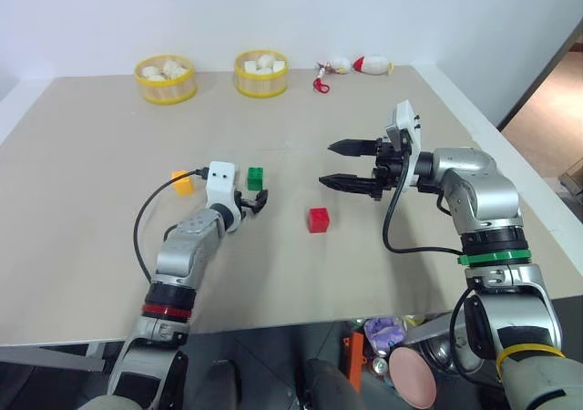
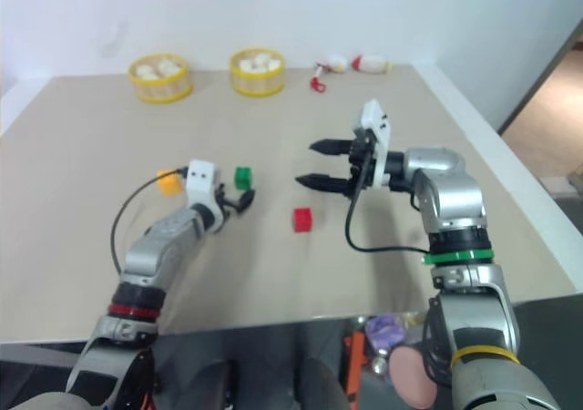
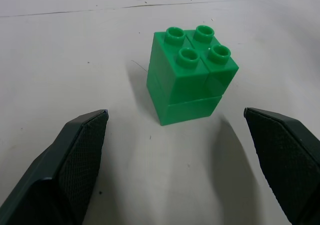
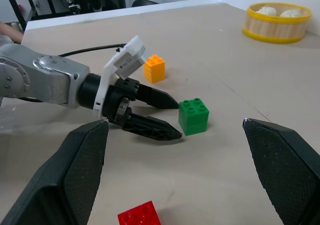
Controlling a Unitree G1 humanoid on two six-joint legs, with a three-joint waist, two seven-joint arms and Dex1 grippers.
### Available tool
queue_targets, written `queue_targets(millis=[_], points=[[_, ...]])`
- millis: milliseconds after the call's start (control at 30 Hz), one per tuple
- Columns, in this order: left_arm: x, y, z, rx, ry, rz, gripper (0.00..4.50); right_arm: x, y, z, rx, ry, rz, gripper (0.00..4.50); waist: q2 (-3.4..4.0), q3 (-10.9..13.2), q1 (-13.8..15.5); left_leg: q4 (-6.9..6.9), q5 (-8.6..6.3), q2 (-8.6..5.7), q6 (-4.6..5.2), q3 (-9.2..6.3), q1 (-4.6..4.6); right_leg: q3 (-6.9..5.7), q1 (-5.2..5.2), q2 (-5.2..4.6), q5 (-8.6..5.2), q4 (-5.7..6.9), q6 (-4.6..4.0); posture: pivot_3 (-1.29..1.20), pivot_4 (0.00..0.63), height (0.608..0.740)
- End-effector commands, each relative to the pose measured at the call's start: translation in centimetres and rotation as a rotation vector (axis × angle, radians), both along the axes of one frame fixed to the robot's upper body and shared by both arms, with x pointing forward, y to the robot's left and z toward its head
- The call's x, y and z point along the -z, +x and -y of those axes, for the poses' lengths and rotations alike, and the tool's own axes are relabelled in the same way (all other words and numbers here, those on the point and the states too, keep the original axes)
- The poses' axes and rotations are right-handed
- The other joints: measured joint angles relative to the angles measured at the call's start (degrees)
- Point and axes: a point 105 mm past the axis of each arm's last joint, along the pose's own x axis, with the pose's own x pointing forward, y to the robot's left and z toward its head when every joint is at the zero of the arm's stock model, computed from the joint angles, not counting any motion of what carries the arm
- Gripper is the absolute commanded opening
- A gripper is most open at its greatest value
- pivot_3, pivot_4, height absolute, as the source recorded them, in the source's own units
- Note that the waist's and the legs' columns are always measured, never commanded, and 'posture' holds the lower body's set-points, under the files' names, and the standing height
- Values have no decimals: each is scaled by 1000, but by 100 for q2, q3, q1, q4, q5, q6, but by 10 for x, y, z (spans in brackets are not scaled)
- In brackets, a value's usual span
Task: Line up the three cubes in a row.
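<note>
Left gripper, fingers spread, lines up on the green cube; next it must close. Right gripper hovers spread.

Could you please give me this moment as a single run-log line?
left hand: open, just short of green cube | right hand: open, raised, empty | red cube: apart, nearer | orange-yellow cube: untouched | row: not formed

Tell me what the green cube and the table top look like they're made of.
Green cube: seemingly hard moulded plastic, glossy, with round studs on top and a seam round its middle. Table: smooth matte beige board, possibly laminate; faint joint line visible.
</note>
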Motion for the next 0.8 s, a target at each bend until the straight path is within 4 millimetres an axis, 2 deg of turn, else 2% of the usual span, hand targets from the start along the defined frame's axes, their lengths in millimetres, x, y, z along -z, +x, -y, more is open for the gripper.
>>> queue_targets(millis=[33, 367, 467, 633, 700, 800], points=[[-3, 7, 14, 28, 13, 9, 4500, -10, -4, -2, -13, 19, 47, 4471, 0, 0, 4, 5, 3, -2, 4, 0, -1, 0, 2, -2, 5, 0, 3, 0, 150, 740], [-11, 15, 37, 66, 19, 24, 4500, -10, -2, -4, -11, 25, 50, 4471, 0, 0, 4, 15, 16, -7, 23, 0, -17, 2, -5, -4, 25, -4, 14, 0, 150, 740], [-11, 15, 39, 67, 19, 25, 3688, -9, -1, -4, -7, 24, 52, 4500, 0, 0, 4, 8, 15, -8, 22, -1, -21, 2, -9, -5, 22, -8, 17, 0, 150, 740], [-8, 16, 33, 47, 36, 18, 1873, -8, 2, -3, 5, 25, 55, 4500, 0, 0, 3, 3, 14, -10, 20, -1, -23, 2, -10, -9, 19, -12, 21, 0, 150, 740], [-8, 18, 30, 36, 42, 17, 1306, -8, 3, -3, 7, 26, 55, 4500, 0, 0, 2, 3, 14, -11, 20, -1, -23, 3, -10, -10, 19, -12, 21, 0, 150, 740], [-9, 19, 27, 27, 45, 16, 1311, -7, 4, -4, 8, 24, 56, 4500, 0, 0, -1, 3, 14, -11, 20, -1, -23, 2, -10, -10, 19, -12, 21, 0, 150, 740]])
